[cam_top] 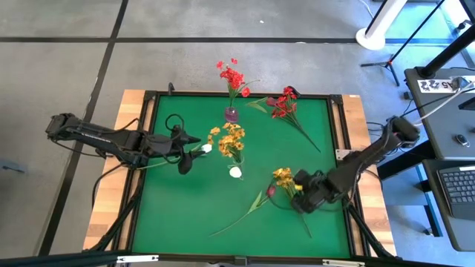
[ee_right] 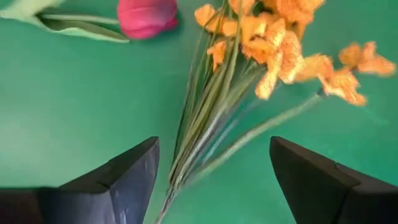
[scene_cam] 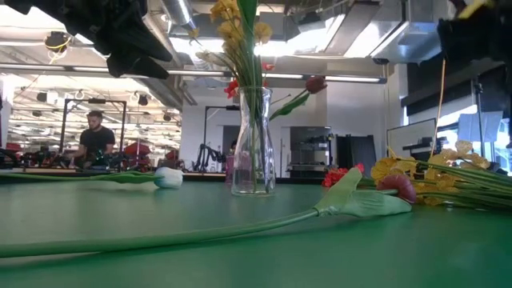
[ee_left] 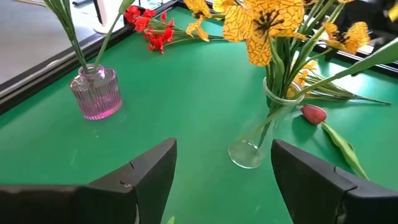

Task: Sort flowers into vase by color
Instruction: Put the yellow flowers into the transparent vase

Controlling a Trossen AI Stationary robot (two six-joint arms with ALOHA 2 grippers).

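On the green surface (cam_top: pixel 178 215), framed by a dark rim, two vases are standing near the middle: a clear glass vase (cam_top: pixel 235 158) carrying yellow-orange blossom sprays (cam_top: pixel 230 138), and farther back a small pink ribbed vase (cam_top: pixel 231 114) carrying a red blossom spray (cam_top: pixel 234 78). A second red spray (cam_top: pixel 285 105) is lying flat toward the back right corner, its stalk running out toward the right edge. A magenta tulip (cam_top: pixel 271 190) is lying toward the front, its long stalk trailing to the front left. A white tulip bud (cam_top: pixel 235 172) is standing in the clear vase, leaning to the front, and another white tulip (cam_top: pixel 205 148) is lying just left of it, beside the left hand (cam_top: pixel 194 146).

The left hand is hovering with its fingers partly open, holding nothing, pointing at the clear vase, which is showing between the fingers in its wrist view. The right hand (cam_top: pixel 299 191) is hanging wide open and empty over a loose yellow-orange spray (cam_top: pixel 285 178), whose stalks are lying between the fingers in the right wrist view; whether they are touching is hard to tell. In the low view both hands are mostly cut off at the top. A person (scene_cam: pixel 96 138) is sitting far behind the surface.
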